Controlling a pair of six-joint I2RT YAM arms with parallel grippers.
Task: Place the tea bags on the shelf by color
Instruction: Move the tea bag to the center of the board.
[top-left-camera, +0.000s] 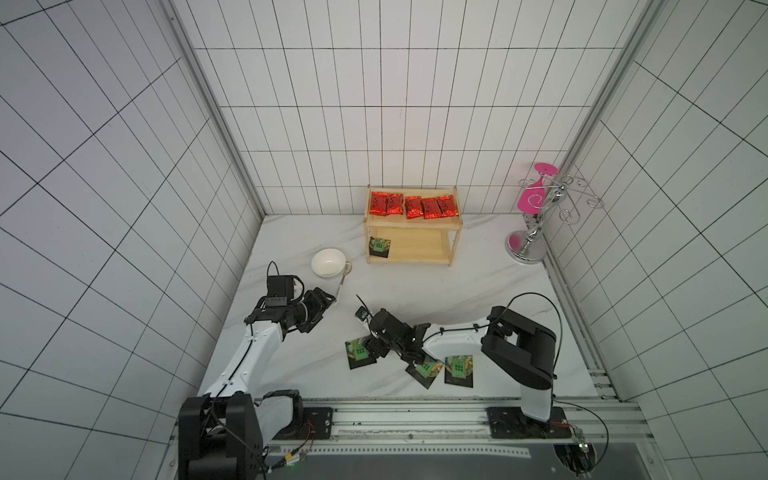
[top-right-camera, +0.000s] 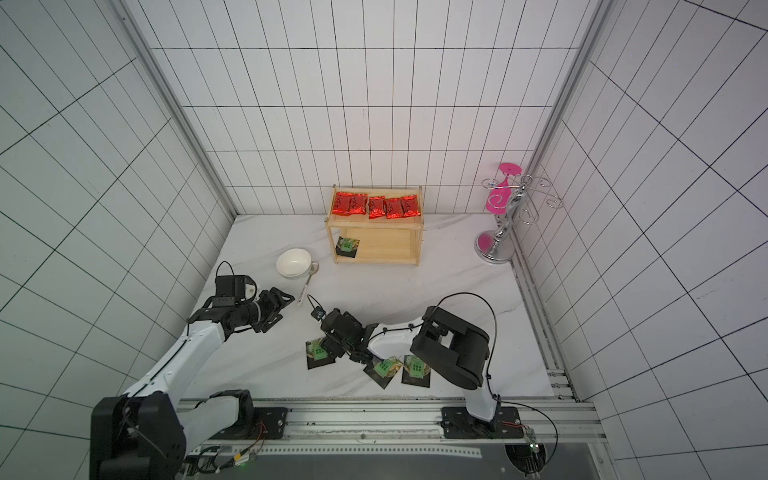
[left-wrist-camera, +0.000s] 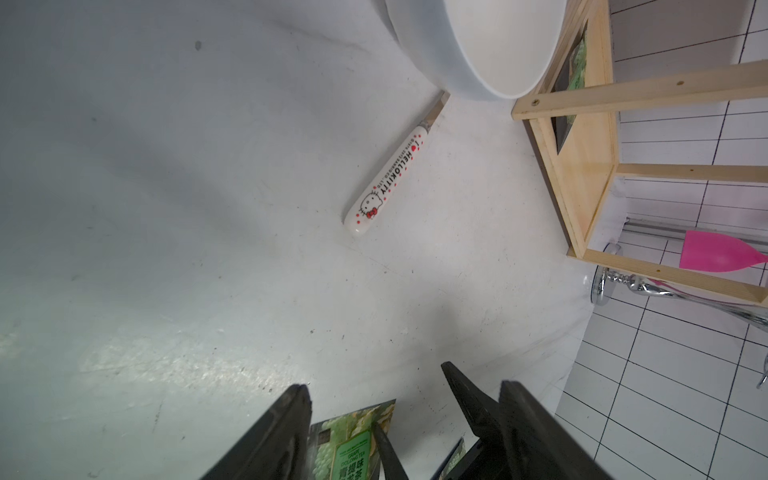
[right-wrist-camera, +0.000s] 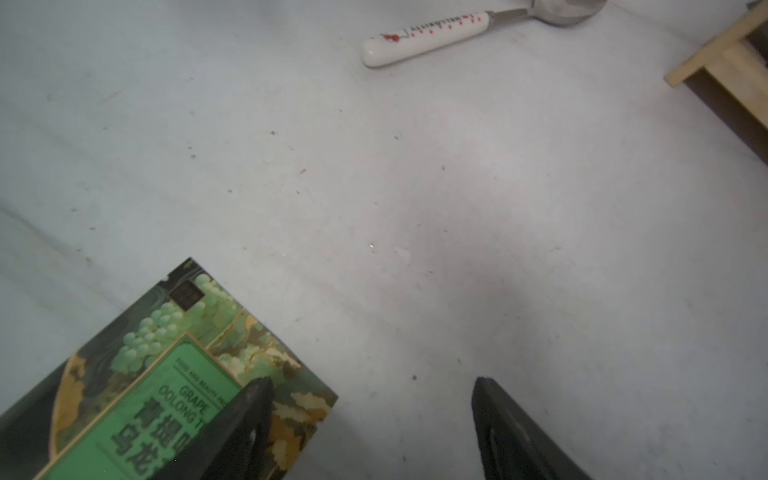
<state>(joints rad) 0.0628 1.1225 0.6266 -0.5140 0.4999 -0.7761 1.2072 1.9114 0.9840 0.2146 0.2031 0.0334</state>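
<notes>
Red packets (top-left-camera: 413, 207): five. Green sachets (top-left-camera: 360, 353): four, three on the table (top-left-camera: 457, 299), one on the shelf (top-left-camera: 413, 223). Tea bags in all: nine. Shelf: one, of two tiers. Bowl (top-left-camera: 328, 262): one. Spoon (top-left-camera: 340, 286): one. Chrome stand (top-left-camera: 525, 251): one. Pink glass (top-left-camera: 530, 201): one. Arms (top-left-camera: 249, 345): two. Tools: two, namely left tool (left-wrist-camera: 376, 376) and right tool (right-wrist-camera: 372, 382).

White tiled walls (top-left-camera: 374, 104) with dark grout close in far, left and right. Aluminium posts (top-left-camera: 214, 112) stand in the far corners. The tabletop (top-left-camera: 415, 291) is white, marble-patterned; a metal rail (top-left-camera: 415, 419) runs along its near edge.
</notes>
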